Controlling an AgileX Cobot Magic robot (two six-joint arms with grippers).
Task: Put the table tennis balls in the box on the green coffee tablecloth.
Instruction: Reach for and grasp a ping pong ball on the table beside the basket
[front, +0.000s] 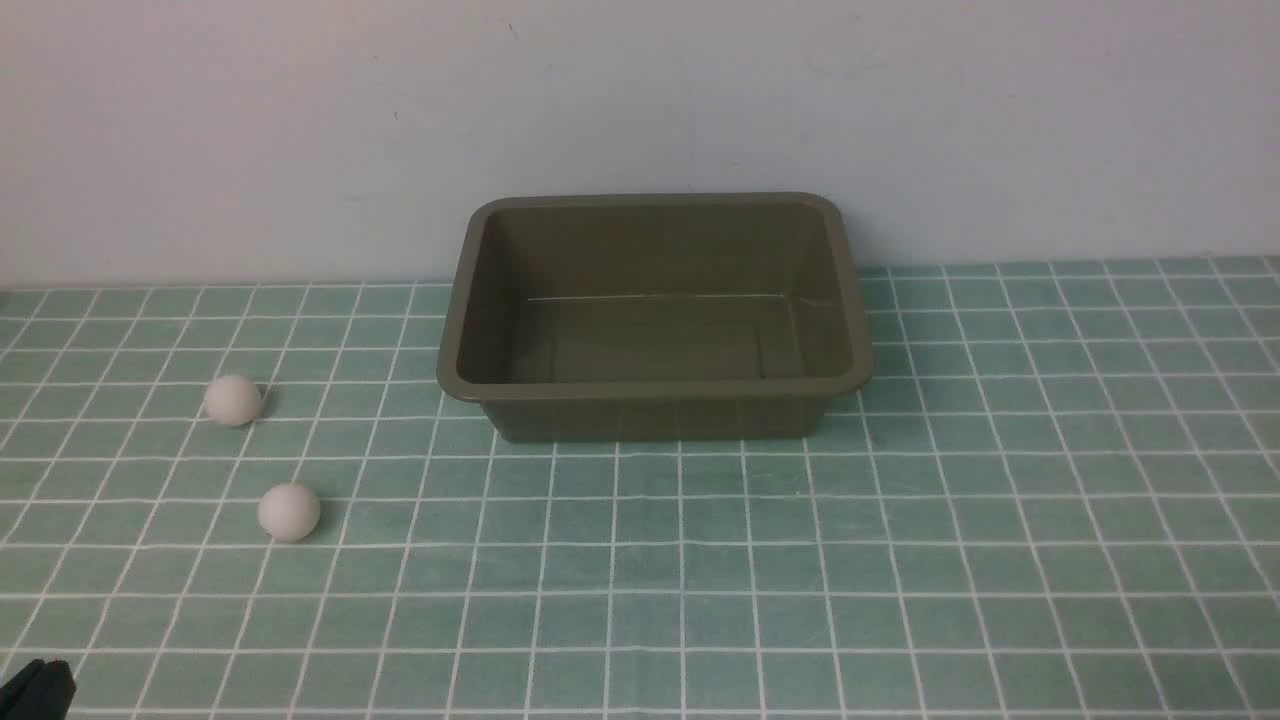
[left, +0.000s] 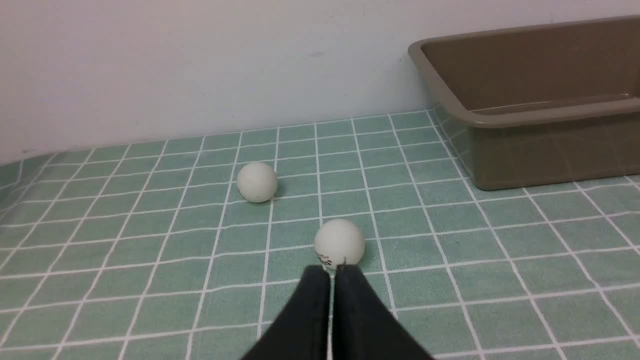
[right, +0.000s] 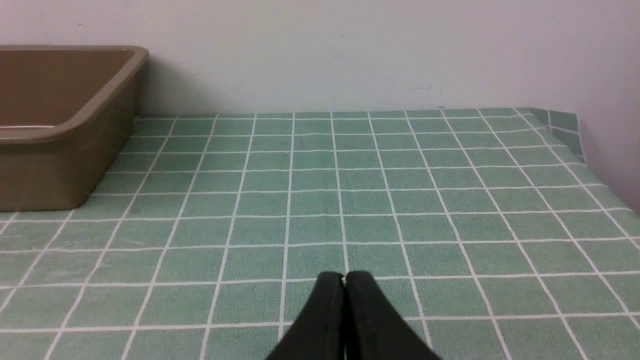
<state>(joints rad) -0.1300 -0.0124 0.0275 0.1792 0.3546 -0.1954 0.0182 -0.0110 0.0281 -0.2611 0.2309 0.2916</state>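
Observation:
Two white table tennis balls lie on the green coffee tablecloth (front: 700, 560), left of the box (front: 655, 400). The farther ball (front: 233, 400) (left: 257, 182) sits closer to the wall; the nearer ball (front: 289, 512) (left: 339, 242) shows a small dark print. The olive-brown box (left: 530, 120) (right: 45, 135) stands empty against the wall. My left gripper (left: 332, 270) is shut, empty, its tips high above the table, well away from the nearer ball; only a dark corner of it (front: 38, 690) shows in the front view. My right gripper (right: 345, 276) is shut over bare cloth, right of the box.
A pale wall (front: 640, 100) runs right behind the box. The cloth's right end turns up against a side wall (right: 565, 130) in the right wrist view.

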